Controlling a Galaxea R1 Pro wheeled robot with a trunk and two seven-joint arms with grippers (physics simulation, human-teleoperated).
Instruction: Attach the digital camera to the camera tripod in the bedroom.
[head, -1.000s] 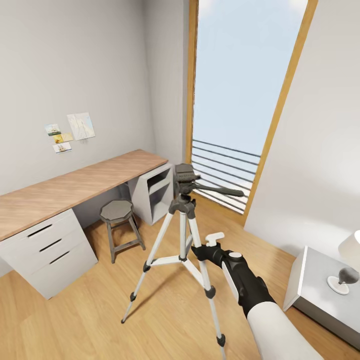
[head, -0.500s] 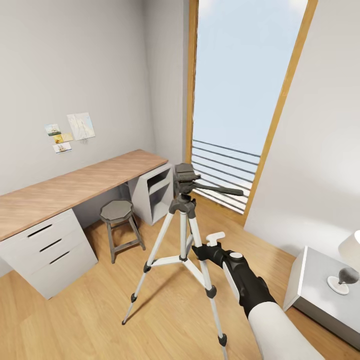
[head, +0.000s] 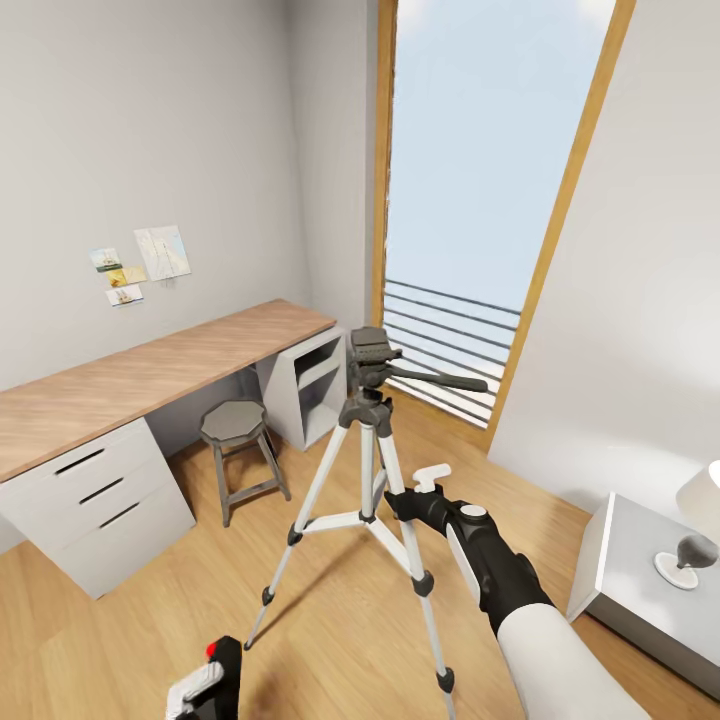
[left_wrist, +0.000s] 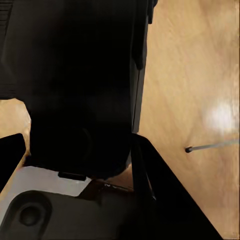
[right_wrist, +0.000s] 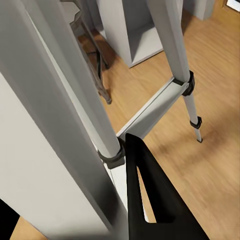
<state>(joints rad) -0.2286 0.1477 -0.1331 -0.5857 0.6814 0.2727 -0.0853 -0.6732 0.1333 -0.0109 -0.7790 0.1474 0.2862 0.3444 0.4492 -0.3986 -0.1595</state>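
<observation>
Right end effector (head: 412, 497) clamped on camera tripod (head: 368, 440) leg; left end effector (head: 205, 685) gripped the digital camera (head: 225, 662), low in the head view. Risk: tripod tipping if the leg got tugged during mounting.

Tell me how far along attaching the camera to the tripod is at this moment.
Done: the digital camera is held in the left gripper, low in the head view. In hand: the right gripper is at a leg of the camera tripod, apparently steadying it. Left: the tripod's head is bare, so the camera must be raised and seated there.
</observation>
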